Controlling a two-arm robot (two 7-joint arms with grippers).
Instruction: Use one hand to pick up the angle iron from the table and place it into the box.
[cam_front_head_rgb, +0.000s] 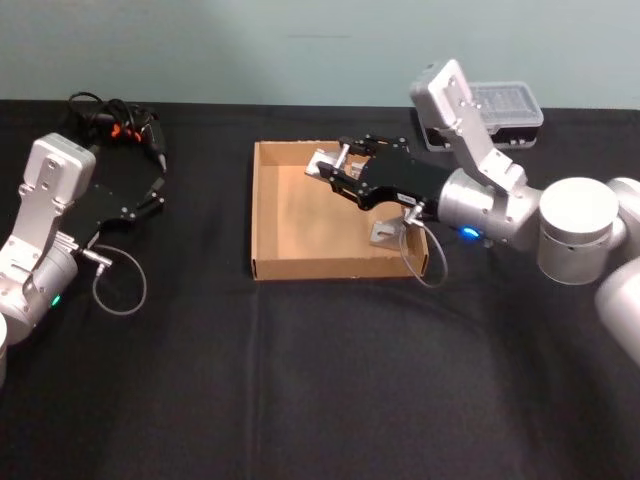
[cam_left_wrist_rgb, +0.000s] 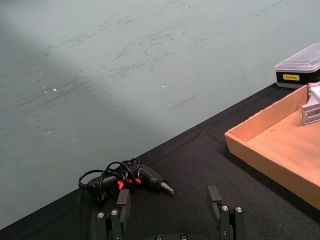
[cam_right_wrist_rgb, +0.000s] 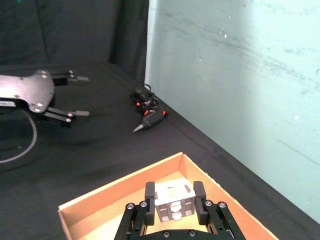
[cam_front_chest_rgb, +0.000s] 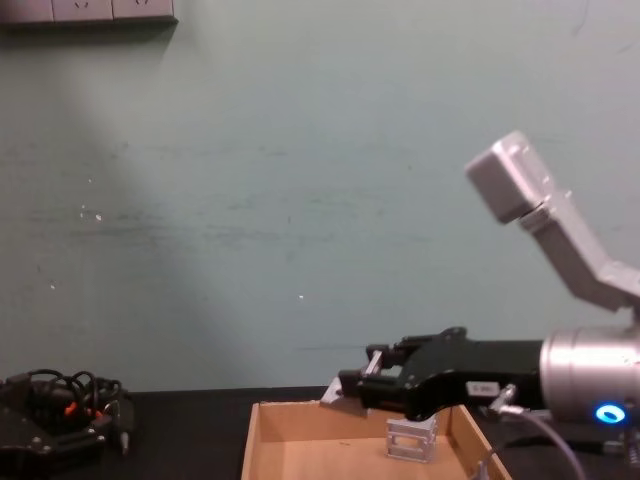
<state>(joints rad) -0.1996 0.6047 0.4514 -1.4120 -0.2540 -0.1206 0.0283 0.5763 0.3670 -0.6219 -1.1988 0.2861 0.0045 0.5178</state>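
Angle iron (cam_front_head_rgb: 322, 163), a pale metal piece, is gripped between the two fingers of the right gripper (cam_front_head_rgb: 335, 166), held in the air over the far part of the box (cam_front_head_rgb: 256, 210). The right wrist view shows it squarely between the black fingers (cam_right_wrist_rgb: 150, 190), which are closed against its sides, with the tan box floor beneath. From the chest view the iron (cam_front_chest_rgb: 334, 392) hangs just above the box's far rim, not touching it.

The right arm reaches in from the right, its wrist lying nearly level and angled toward the far left, so the black gripper body spans the box's right half. A ring (cam_front_head_rgb: 470, 235) on the silver wrist glows blue. A small white label on the gripper's side in the chest view is too small to read.

A second iron (cam_front_head_rgb: 385, 232) stands upright on the box floor near the right wall, below the gripper body and apart from it; the chest view shows it (cam_front_chest_rgb: 412, 440) under the gripper.

The box sits on the black table (cam_front_head_rgb: 300, 380). Behind the right arm, near the far edge, is a black case (cam_front_head_rgb: 505, 110) with a clear lid; its yellow label (cam_left_wrist_rgb: 291, 77) cannot be read.

The left gripper (cam_front_head_rgb: 150, 195) lies low at the table's left, well apart from the box, its fingers spread wide with nothing between them. Just beyond it lies a black tool (cam_front_head_rgb: 110, 120) with a coiled cable and orange-red parts.
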